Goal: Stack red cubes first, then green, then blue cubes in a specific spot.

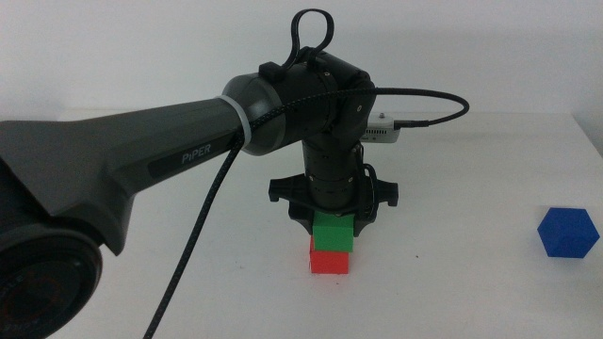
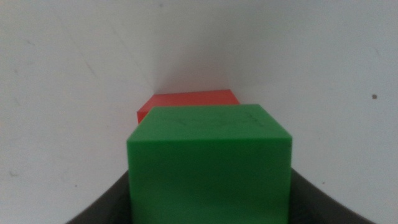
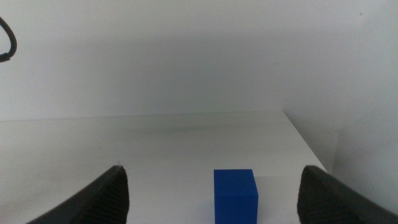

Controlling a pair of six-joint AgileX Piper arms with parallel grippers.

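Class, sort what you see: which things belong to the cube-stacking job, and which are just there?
Job: red cube; green cube, in left end effector, on the red; blue cube; right end effector, open.
Just there: white table; arm's cable.

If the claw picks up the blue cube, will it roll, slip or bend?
The blue cube has flat faces and sharp edges, so it should sit still rather than roll. It looks solid and stiff, so bending seems unlikely. Its faces look plain and matte, so the open right claw may hold it fairly well, though smooth plastic could slip a little.
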